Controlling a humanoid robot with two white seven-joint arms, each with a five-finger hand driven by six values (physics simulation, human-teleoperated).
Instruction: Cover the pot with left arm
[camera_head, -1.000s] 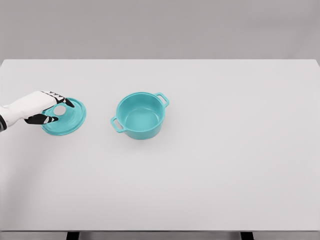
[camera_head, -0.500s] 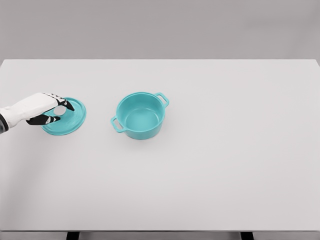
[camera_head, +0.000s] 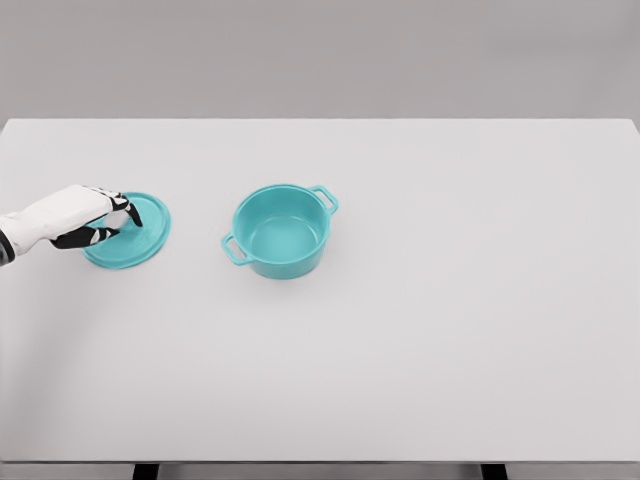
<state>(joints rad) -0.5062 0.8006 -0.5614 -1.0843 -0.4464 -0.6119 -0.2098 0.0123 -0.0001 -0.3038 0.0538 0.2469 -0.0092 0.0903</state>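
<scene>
Spreading wide across the view: a white table (camera_head: 450, 330). Sitting open and lidless left of the table's centre: a teal two-handled pot (camera_head: 281, 230), with its teal lid (camera_head: 135, 250) lying flat well apart to the left. Reaching in from the left edge: the left hand (camera_head: 85, 217), its black-tipped fingers (camera_head: 131, 209) curling closed around the lid's white knob (camera_head: 117, 219).
</scene>
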